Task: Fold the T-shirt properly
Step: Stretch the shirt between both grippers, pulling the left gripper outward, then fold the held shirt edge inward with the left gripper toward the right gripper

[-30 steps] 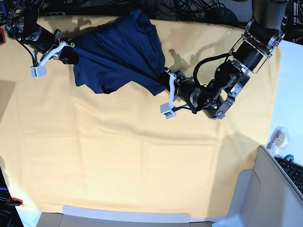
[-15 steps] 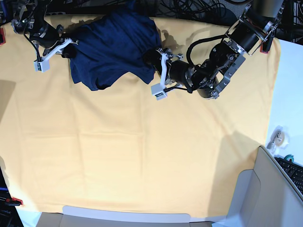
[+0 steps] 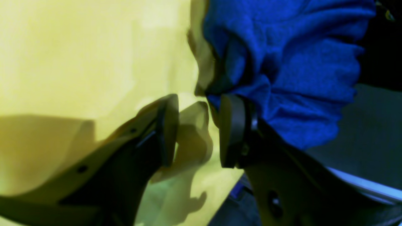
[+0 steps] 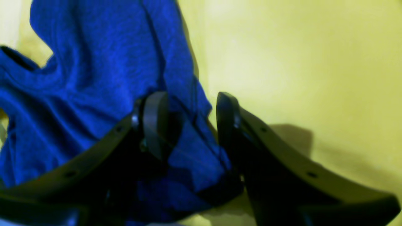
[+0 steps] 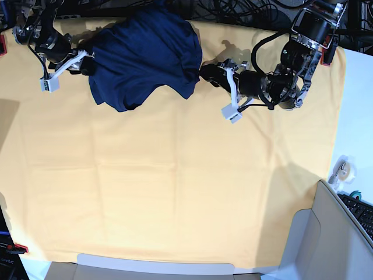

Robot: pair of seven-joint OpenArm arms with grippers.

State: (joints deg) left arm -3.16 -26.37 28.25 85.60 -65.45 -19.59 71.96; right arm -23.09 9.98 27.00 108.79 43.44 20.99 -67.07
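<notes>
Base view: crumpled soft navy T-shirt (image 5: pixel 145 55) between two spread tools, left tool (image 3: pixel 196 130) and right tool (image 4: pixel 188 125).

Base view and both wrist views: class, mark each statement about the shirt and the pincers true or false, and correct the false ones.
1. The shirt lies spread flat in the middle of the cloth. False: it is bunched in a heap at the cloth's far edge.
2. The left pincer is open with nothing between its fingers. True.
3. Shirt fabric lies between the fingers of the right pincer. True.
4. The cloth is white. False: it is yellow.
</notes>
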